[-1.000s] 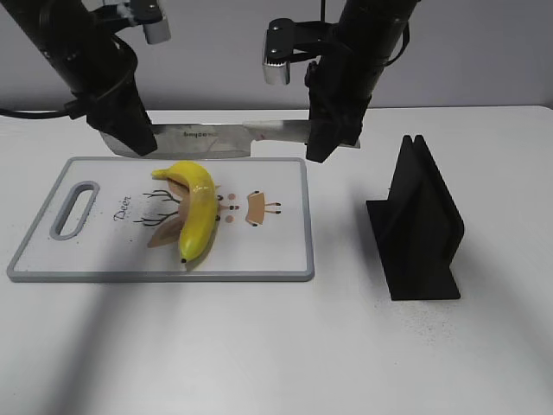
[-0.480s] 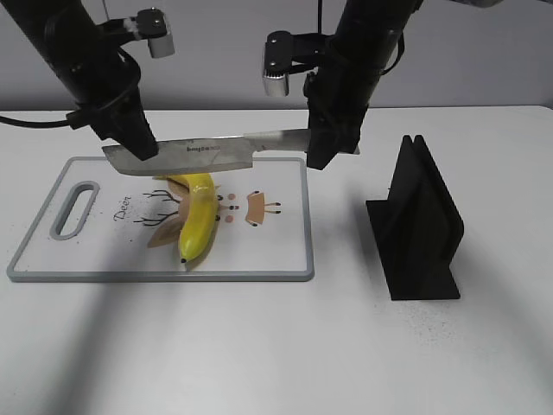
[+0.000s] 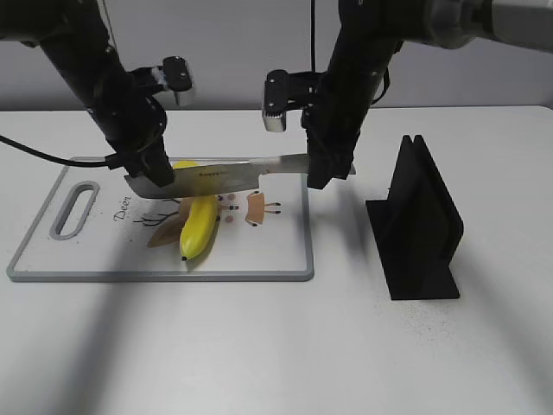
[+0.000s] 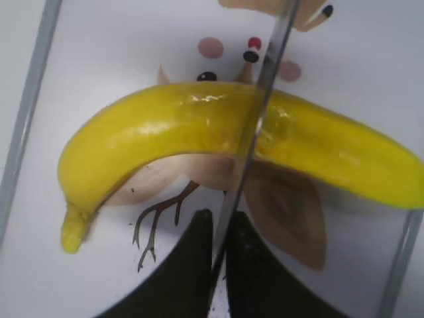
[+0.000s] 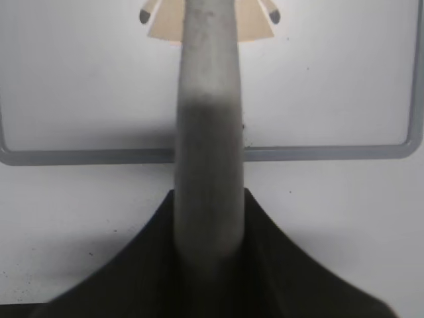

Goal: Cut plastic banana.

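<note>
Glossy yellow curved plastic banana (image 3: 199,223) lies on white grey-rimmed cutting board (image 3: 69,264) w/ deer print, toward desk's left edge, mid-depth. Steel cleaver-type knife (image 3: 220,179) is held flat-side to exterior cam, edge down, crossing the banana's far part. In left wrist view the blade sits across the banana (image 4: 199,132) near mid-length. Left gripper (image 3: 154,173) pinches blade's tip end, fingers pressed on it; right gripper (image 3: 318,173) clamps the grey handle (image 5: 209,132). Black slotted knife stand (image 3: 419,220) stands nr desk's right edge.
</note>
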Controlling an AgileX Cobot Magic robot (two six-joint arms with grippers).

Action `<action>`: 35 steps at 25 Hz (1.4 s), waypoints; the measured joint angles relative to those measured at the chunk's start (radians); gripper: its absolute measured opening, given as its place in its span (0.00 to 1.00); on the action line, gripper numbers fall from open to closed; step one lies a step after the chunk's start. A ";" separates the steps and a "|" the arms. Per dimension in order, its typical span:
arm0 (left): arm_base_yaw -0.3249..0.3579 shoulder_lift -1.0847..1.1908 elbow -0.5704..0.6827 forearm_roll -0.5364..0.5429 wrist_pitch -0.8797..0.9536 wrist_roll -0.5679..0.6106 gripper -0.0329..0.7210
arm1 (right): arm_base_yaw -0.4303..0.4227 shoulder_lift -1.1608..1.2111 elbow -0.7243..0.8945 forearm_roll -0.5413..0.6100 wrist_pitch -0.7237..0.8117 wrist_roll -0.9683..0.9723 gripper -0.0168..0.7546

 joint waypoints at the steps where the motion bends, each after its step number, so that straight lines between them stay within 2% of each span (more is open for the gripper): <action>1: -0.013 -0.007 0.016 0.018 -0.024 -0.001 0.08 | -0.001 0.009 -0.001 -0.002 0.003 -0.001 0.23; 4: -0.054 -0.004 0.078 0.049 -0.120 -0.004 0.07 | -0.002 0.034 -0.003 -0.014 0.009 -0.005 0.23; 8: -0.071 0.000 0.129 0.054 -0.196 -0.006 0.06 | -0.002 0.043 -0.004 -0.016 0.013 -0.013 0.24; 20: -0.067 -0.006 0.137 0.054 -0.201 -0.005 0.05 | -0.002 0.043 -0.011 -0.015 0.017 -0.013 0.24; 32: -0.065 -0.099 0.158 0.097 -0.159 -0.012 0.05 | 0.007 0.053 -0.126 0.010 0.116 -0.015 0.24; 35: -0.065 -0.121 0.158 0.099 -0.156 -0.014 0.09 | 0.007 0.045 -0.127 0.015 0.116 -0.015 0.24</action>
